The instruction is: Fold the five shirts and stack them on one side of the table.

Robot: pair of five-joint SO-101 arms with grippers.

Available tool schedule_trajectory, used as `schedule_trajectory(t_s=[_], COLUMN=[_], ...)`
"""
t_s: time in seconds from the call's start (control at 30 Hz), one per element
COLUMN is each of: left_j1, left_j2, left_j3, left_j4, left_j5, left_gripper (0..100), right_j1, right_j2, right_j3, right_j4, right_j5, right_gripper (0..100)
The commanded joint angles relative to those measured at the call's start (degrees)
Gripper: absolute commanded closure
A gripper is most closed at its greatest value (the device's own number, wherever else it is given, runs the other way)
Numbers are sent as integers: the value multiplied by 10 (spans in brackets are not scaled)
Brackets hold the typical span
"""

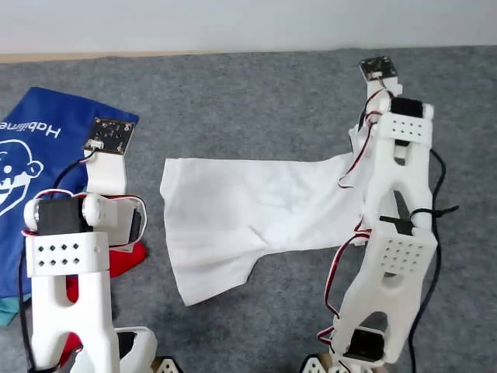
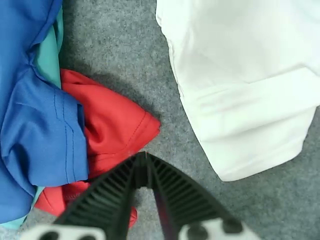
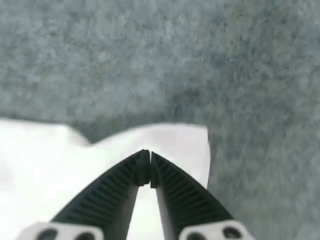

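White shirt (image 1: 248,217) spread flat mid-tabletop (image 1: 256,101), right gripper (image 3: 149,165) clenched over its right corner, blue shirt (image 1: 46,148), red shirt (image 2: 112,125) and teal shirt (image 2: 50,65) heaped at the left edge, left gripper (image 2: 145,162) clenched, empty, by the red shirt

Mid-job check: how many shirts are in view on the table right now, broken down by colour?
white shirt: 1
blue shirt: 1
red shirt: 1
teal shirt: 1
Total: 4 shirts in view
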Motion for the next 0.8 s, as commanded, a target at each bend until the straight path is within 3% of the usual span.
schedule_trajectory(t_s=[0.0, 0.17, 0.33, 0.77], left_j1=[-3, -3, -3, -3], left_j2=[-18, -18, -18, -18], left_j3=[-13, -13, -13, -14], left_j4=[1, 1, 1, 3], left_j5=[5, 4, 4, 4], left_gripper=[996, 996, 996, 996], right_j1=[-7, -21, -61, -163], right_j2=[-9, -9, -9, 94], right_j3=[-69, -103, -104, -105], right_j4=[106, 205, 225, 61], right_j5=[-5, -7, -8, -3], right_gripper=[990, 990, 990, 990])
